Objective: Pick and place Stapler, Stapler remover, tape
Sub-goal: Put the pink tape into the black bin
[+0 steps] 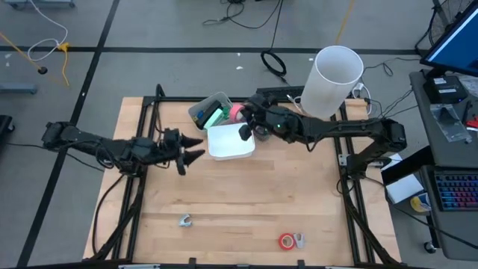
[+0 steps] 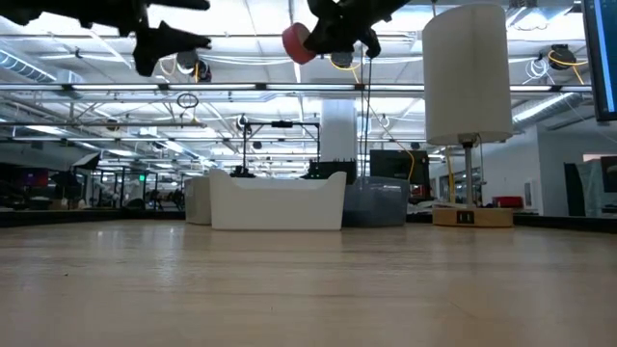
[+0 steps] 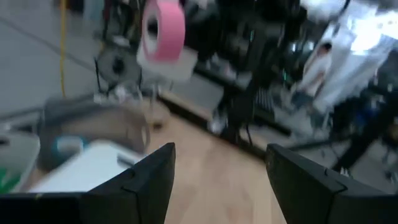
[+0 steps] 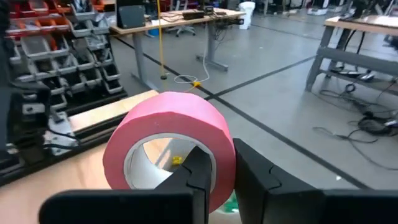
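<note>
Pink tape roll [image 4: 169, 146]: a ring with a pale core, pinched through its wall by the right gripper [image 4: 219, 171]; one finger sits inside the core, the other on the outer face. It is held up in the air, seen in the low view as a red roll [image 2: 297, 42] high above the bins.
Right gripper position: in the high view [image 1: 240, 117] it is over the back of the table, at the edge between the clear bin and the white bin.
Left gripper [image 1: 193, 149]: fingers spread wide with nothing between them, raised just left of the white bin.
White bin [image 1: 230, 142]: rectangular, at the back centre of the table; contents cannot be told.
Clear bin [image 1: 205, 108]: just behind and touching the white bin; holds a green item [image 1: 213, 118] and something blue.
Second red tape roll [image 1: 287, 240]: flat on the table near the front edge, right of centre, with a small metal piece [image 1: 299, 240] just beside it.
Small metal object [image 1: 184, 220]: near the front, left of centre; too small to identify.
Table [image 1: 246, 202]: light wood on a black frame.
White cylinder [image 1: 332, 81]: upright at the back right corner.
Room: grey floor with cables, shelving with parts bins, desks.
</note>
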Motion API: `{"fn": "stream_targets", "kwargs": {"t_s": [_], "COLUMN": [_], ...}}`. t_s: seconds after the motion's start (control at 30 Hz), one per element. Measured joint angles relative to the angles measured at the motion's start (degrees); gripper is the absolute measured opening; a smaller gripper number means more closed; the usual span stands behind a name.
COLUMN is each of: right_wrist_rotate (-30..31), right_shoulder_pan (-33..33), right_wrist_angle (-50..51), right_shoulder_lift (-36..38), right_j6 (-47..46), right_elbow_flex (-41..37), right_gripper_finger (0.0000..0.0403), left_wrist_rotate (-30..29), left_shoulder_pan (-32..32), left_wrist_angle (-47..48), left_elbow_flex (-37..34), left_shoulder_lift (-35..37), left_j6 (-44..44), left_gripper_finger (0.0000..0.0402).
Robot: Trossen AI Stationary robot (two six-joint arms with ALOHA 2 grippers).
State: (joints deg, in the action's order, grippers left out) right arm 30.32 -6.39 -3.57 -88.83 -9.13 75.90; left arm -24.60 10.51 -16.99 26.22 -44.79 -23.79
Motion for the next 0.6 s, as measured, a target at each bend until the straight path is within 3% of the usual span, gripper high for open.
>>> {"fn": "stream_targets", "kwargs": {"t_s": [0.13, 0.4, 0.6], "right_wrist_rotate": [-0.4, 0.2, 10.1], "right_shoulder_pan": [-0.8, -1.4, -4.9], "right_wrist_angle": [0.0, 0.7, 6.1], "right_shoulder_lift": [0.0, 0.0, -0.1], "right_j6": [2.4, 5.5, 8.5], "right_elbow_flex": [0.1, 0.1, 0.1], "right_gripper_finger": [0.0032, 0.0032, 0.0032], "left_wrist_rotate": [0.2, 5.0, 7.9], "left_shoulder_pan": [-3.2, -9.8, -12.7], "left_wrist_angle": [-5.8, -6.7, -6.7], "left_elbow_flex": [0.5, 6.8, 9.5], "left_shoulder_lift": [-2.4, -13.9, -19.2], "left_j6": [3.0, 5.5, 5.6], "left_gripper_finger": [0.0248, 0.0248, 0.0248]}}
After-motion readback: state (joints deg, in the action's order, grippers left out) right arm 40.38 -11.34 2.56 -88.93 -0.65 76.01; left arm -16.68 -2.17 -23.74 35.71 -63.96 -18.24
